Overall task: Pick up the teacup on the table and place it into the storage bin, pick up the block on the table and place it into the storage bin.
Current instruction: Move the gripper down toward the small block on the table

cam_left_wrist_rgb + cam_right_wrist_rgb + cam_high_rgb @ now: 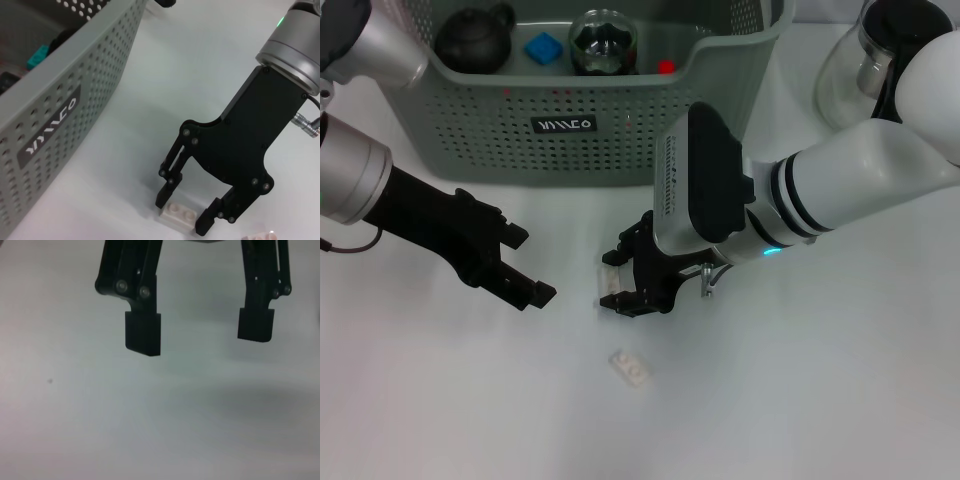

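Note:
The grey-green perforated storage bin [570,120] stands at the back; it also shows in the left wrist view [55,115]. Inside it are a glass teacup [603,42], a blue block [543,47], a black teapot [472,40] and a small red piece [666,67]. A white block [610,280] lies on the table in front of the bin. My right gripper [619,281] is down at the table, its fingers closed on either side of that block [175,214]. In the right wrist view its fingers [143,334] are apart and the block is hidden. My left gripper [528,265] is open and empty, to the left.
A second white block [632,367] lies nearer the front, also partly visible in the left wrist view [257,236]. A glass teapot [865,60] stands at the back right, behind my right arm. The table is white.

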Robot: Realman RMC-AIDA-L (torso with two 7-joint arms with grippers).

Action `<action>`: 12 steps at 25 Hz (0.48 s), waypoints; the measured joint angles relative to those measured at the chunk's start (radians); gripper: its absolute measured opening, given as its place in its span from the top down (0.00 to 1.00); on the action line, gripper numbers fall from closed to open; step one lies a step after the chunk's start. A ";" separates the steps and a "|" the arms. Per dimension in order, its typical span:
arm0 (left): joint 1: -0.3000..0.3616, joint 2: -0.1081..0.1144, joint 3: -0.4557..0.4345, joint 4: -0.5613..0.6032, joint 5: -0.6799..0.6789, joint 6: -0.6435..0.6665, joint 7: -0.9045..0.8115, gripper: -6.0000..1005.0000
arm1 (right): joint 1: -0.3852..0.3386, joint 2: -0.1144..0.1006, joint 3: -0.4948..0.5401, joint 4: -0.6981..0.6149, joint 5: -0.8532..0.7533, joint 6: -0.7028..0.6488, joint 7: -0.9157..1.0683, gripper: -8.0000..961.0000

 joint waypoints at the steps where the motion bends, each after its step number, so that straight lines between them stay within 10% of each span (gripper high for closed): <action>1: 0.000 0.000 0.000 0.000 0.000 0.000 0.000 0.05 | 0.000 0.000 -0.003 -0.001 0.002 0.002 0.000 0.44; 12: 0.000 0.000 0.000 0.000 0.000 -0.001 0.000 0.05 | -0.001 0.000 -0.018 -0.006 0.011 0.005 0.003 0.44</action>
